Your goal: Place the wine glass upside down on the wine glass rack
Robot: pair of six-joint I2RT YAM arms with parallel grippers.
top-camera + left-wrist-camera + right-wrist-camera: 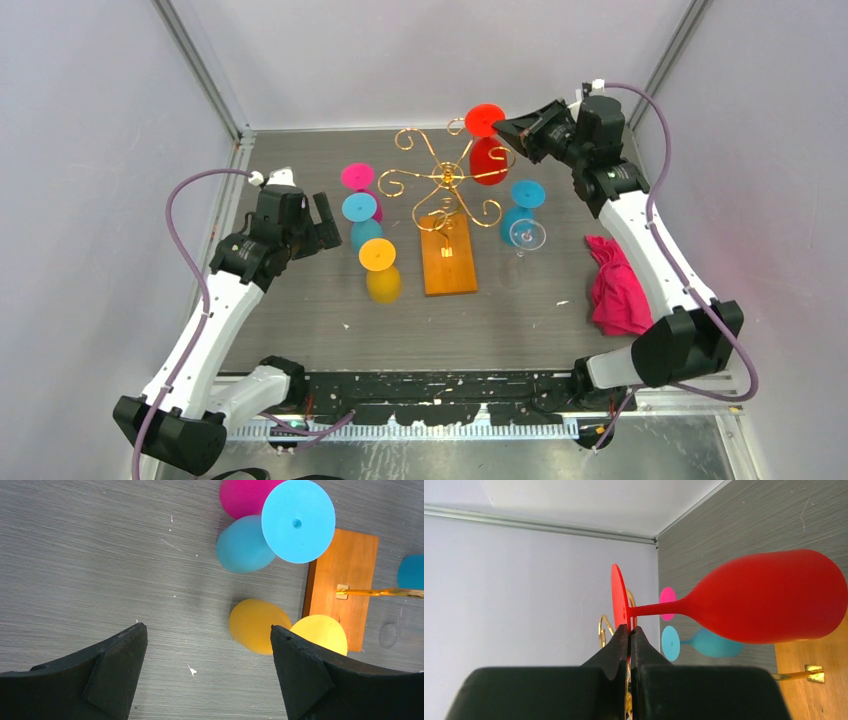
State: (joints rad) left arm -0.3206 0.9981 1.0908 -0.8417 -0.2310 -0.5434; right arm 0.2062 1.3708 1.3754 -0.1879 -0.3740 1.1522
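My right gripper [503, 127] is shut on the rim of the flat foot of a red wine glass [489, 160]. The glass hangs foot up and bowl down at the back right arm of the wine glass rack [440, 182]. In the right wrist view the jaws [630, 629] pinch the foot's edge, the red bowl [769, 602] stretches to the right, and a gold scroll [603, 625] shows just behind. Whether the stem touches the wire I cannot tell. My left gripper [209, 630] is open over bare table, next to a yellow glass [257, 625].
Pink [358, 178], blue [360, 210] and yellow [380, 262] glasses stand upside down left of the rack's wooden base [449, 262]. A teal glass [524, 200] and a clear glass [527, 235] stand to its right. A pink cloth [618, 285] lies by the right arm.
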